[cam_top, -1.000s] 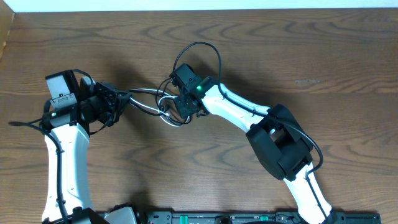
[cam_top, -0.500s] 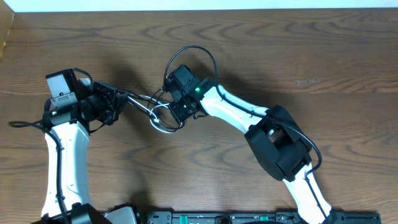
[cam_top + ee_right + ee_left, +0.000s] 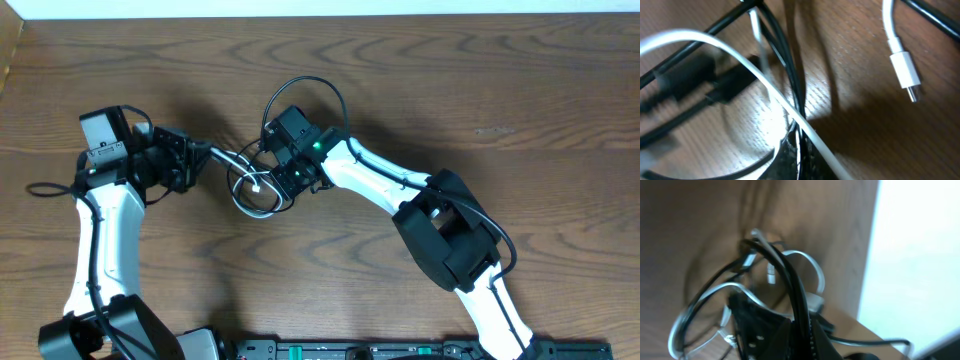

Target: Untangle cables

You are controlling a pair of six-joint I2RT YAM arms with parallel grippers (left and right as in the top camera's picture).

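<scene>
Close in, the right gripper (image 3: 275, 183) is clamped on the cables (image 3: 796, 107). The black cable (image 3: 785, 55) and the white cable (image 3: 740, 55) run together into its jaws. The left gripper (image 3: 203, 152) also looks closed on the bundle, though its wrist view is blurred.

The tangle lies on the table (image 3: 450, 80) at 9 o'clock of centre, with the left gripper at its 10 o'clock and the right at its 2 o'clock.

The step is probably best done by drawing the arms apart slowly, left toward 9 and right toward 3. The loops should be seen to open rather than cinch. The loose plug (image 3: 905, 75) likely needs feeding back through a loop, not dragging.

Both cords are thin, round, smooth-jacketed and limp, and they hold soft curves. The plug is a stiff white block with a small metal tip that could snag. Beyond them, the table is matte wood grain.
</scene>
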